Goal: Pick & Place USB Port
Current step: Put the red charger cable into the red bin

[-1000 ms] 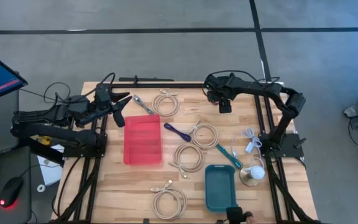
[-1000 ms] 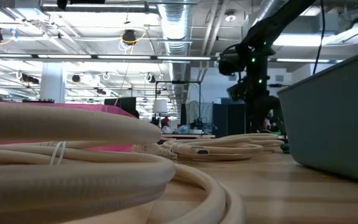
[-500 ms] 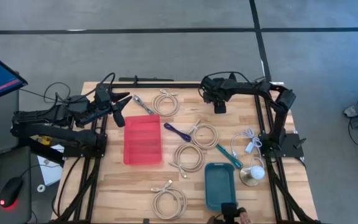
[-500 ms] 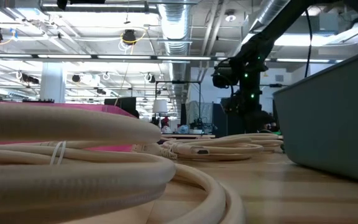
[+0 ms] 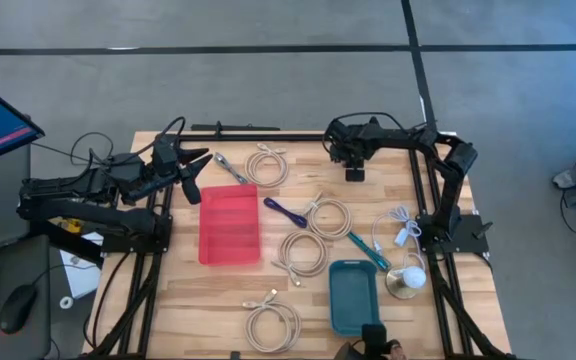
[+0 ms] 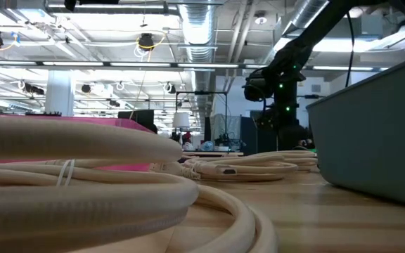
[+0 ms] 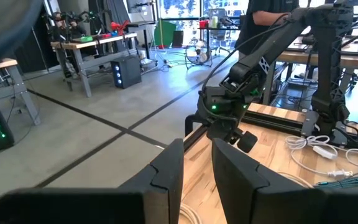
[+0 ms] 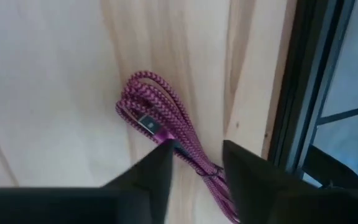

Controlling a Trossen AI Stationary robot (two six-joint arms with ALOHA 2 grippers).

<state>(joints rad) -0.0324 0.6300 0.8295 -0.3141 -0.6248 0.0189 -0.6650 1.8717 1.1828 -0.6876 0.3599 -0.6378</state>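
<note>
We see the right pincer hanging over the far edge of the pale wooden table, and through its wrist camera the two dark fingers stand a little apart on either side of a coiled magenta braided USB cable lying flat on the wood just beside the table's black frame rail; whether the fingers already pinch the cable we cannot tell, since their tips sit right at it but the contact is hidden. The left pincer waits at the table's left side, near the red ribbed plastic tray, its fingers holding a narrow gap with nothing between them. Farther along the table we find several cream coiled cables, a teal rectangular plastic bin near the front edge, and a white charger with its cord on the right.
</note>
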